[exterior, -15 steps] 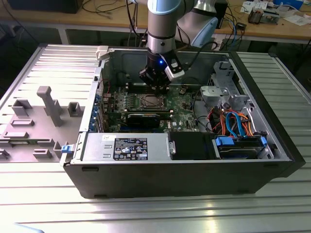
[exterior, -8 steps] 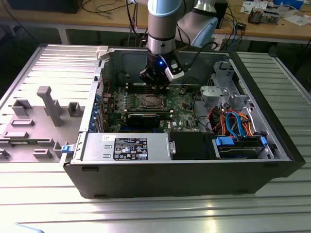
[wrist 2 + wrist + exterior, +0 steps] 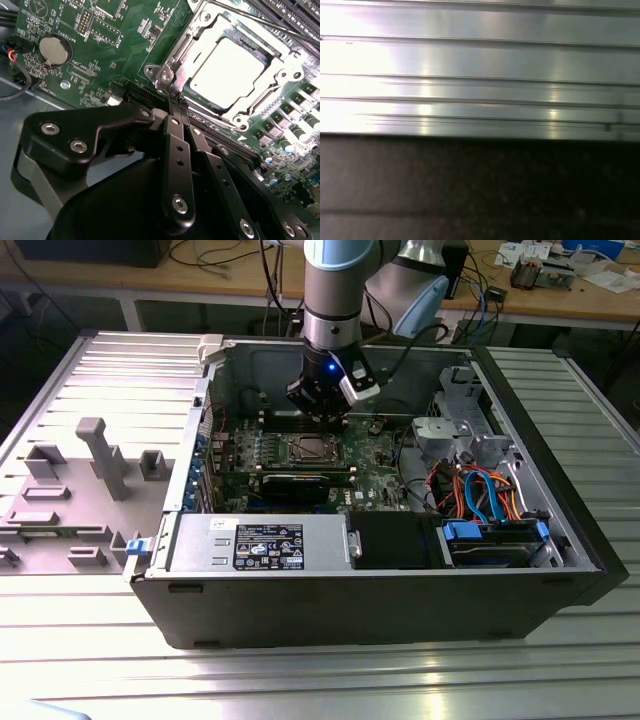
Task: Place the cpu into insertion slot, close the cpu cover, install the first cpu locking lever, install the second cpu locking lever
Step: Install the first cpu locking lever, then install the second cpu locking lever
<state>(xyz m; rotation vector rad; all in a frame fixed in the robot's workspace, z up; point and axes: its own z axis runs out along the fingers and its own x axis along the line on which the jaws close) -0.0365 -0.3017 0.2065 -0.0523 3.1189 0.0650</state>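
Observation:
The cpu (image 3: pixel 229 72) lies flat in the insertion slot (image 3: pixel 310 448) on the green motherboard, its pale metal top showing. The silver cpu cover (image 3: pixel 274 62) is down around it, framing the chip. My gripper (image 3: pixel 176 102) has its two black fingers pressed together, shut with nothing visible between them. Their tips rest at the socket's corner beside a screw (image 3: pixel 166 76). A thin metal lever rod (image 3: pixel 272 22) runs along one side of the socket. In the exterior view the gripper (image 3: pixel 320 418) hangs inside the open computer case, just behind the socket.
A black graphics card (image 3: pixel 295 483) lies in front of the socket, with memory slots (image 3: pixel 300 12) beside it. A coin battery (image 3: pixel 54 50) sits on the board. The power supply (image 3: pixel 262 543) and drive cage (image 3: pixel 495 540) fill the case's front. The first wrist view shows ribbed aluminium table (image 3: pixel 480 60).

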